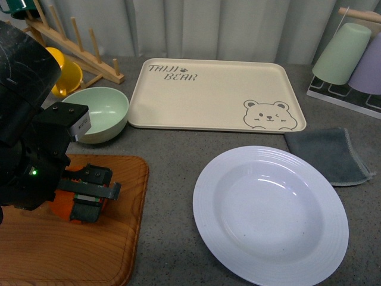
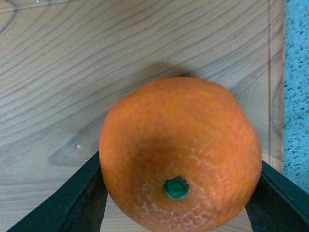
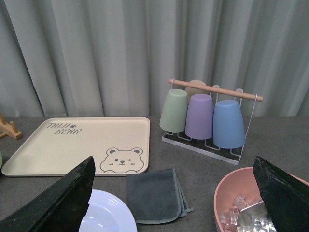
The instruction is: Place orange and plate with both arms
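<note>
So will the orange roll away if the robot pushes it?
Probably, yes: the orange is round and sits on a smooth wooden cutting board, so a nudge could send it rolling. Its dimpled skin should give the left gripper fair grip, with a finger on each side. It looks firm, not squishy.

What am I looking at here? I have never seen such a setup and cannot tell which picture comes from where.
This is a robot with two arms, each ending in a two-fingered gripper. The front view looks out from its body; the other two come from cameras on the wrists. On the grey table lie a wooden board, a white plate, a cream tray, a green bowl, a grey cloth and a rack of cups. The left gripper is closed on an orange that sits on the board. The right gripper is open and holds nothing.
</note>
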